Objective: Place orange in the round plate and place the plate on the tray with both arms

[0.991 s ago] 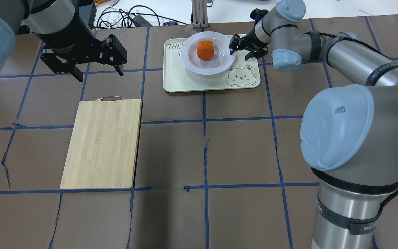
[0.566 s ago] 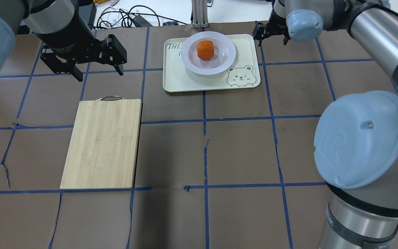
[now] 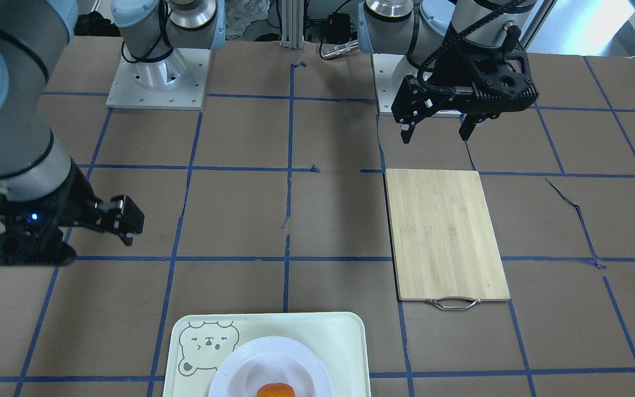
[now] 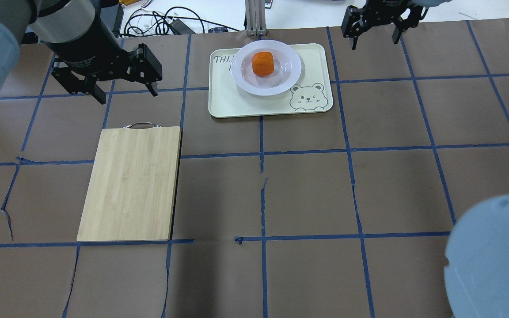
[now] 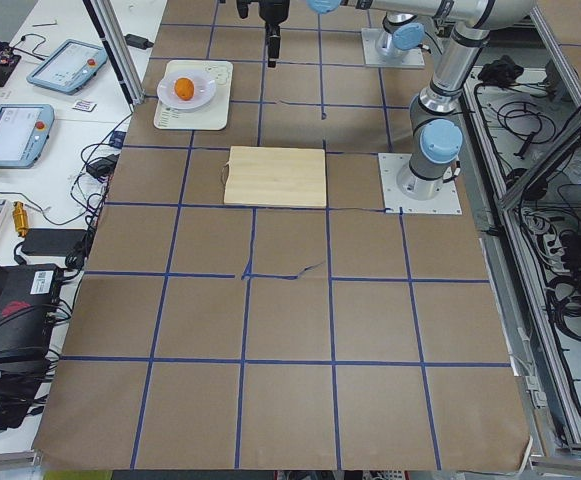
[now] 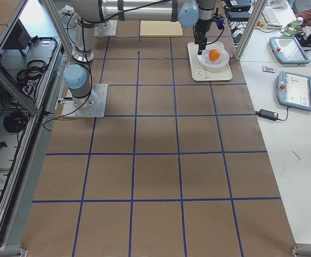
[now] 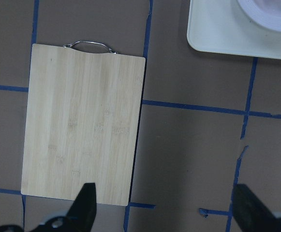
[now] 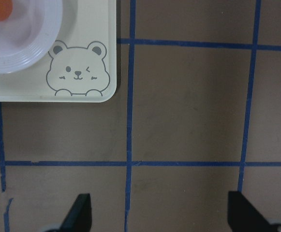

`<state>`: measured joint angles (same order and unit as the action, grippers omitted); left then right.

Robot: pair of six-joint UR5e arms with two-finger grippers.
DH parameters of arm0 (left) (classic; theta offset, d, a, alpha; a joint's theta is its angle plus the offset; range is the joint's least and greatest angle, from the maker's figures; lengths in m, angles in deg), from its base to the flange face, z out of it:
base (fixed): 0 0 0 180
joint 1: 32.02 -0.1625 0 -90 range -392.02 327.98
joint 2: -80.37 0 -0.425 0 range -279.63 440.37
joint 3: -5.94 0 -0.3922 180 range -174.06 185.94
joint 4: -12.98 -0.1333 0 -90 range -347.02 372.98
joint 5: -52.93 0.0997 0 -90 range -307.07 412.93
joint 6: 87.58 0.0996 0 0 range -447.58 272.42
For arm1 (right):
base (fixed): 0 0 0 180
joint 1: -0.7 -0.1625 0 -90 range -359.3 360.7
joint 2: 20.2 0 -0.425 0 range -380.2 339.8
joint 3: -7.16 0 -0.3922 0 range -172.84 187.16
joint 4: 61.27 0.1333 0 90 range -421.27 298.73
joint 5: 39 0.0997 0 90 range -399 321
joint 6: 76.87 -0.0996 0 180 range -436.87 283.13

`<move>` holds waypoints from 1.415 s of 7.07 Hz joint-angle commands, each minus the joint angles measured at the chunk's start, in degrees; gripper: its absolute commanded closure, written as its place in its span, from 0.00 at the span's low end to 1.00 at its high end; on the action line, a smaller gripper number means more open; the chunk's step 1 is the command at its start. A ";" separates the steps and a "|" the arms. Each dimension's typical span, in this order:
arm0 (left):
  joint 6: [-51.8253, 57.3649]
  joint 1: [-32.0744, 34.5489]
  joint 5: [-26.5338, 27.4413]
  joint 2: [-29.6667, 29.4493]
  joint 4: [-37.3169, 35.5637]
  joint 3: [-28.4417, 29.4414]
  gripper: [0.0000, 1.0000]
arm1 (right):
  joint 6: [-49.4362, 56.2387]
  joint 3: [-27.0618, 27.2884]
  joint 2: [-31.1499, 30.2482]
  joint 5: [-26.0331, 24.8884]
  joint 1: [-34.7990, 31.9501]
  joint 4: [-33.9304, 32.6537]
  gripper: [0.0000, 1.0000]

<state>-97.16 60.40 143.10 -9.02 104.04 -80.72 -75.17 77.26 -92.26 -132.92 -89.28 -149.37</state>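
Orange (image 4: 263,63): it lies in the sunken centre of the plate (image 4: 287,76). The plate sits on the tray (image 4: 223,99), towards the tray's far end and just beside the corner with the bear drawing. None of these three has shifted over the last second.

Change noted, right claw (image 4: 374,43). A second ago it was at the plate's right rim. A moment later it had lifted to just off the tray's far right corner. It now hangs further right over the far edge of the tabletop (image 4: 307,194), well apart from tray and plate. Its fingers stand spread with nothing between them (its own wrist view shows only bare tabletop below, with the tray's bear corner at upper left). The right arm (image 4: 493,256) has swung as well. Its blue shoulder cap now fills only the lower right corner of the overhead view.

No change, left claw (image 4: 127,96). It keeps its earlier place, released, fingers wide and empty. Its wrist view looks straight down on the board (image 4: 131,185). The board lies flat with its metal handle pointing away from the robot, well apart from the tray.

Count: one orange, one plate, one tray, one board, two arms, two claws (both empty).
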 commanded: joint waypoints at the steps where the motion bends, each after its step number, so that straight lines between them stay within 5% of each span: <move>1: 0.00 -0.05 0.00 0.01 0.00 0.00 0.00 | -2.41 3.97 -8.51 0.58 -0.19 3.55 0.00; 3: 0.00 -0.05 0.00 0.01 0.00 0.00 0.00 | -1.97 5.40 -9.16 0.58 -0.19 1.62 0.00; 5: 0.00 0.04 0.00 0.10 0.00 0.00 0.00 | -2.14 4.96 -8.89 6.37 0.24 1.52 0.00; 10: 0.09 -0.05 0.00 0.10 0.00 0.00 0.00 | -2.41 6.19 -9.60 2.25 -0.02 1.26 0.00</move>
<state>-97.14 60.36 143.11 -8.93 104.04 -80.72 -77.39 83.15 -101.81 -130.62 -89.27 -148.12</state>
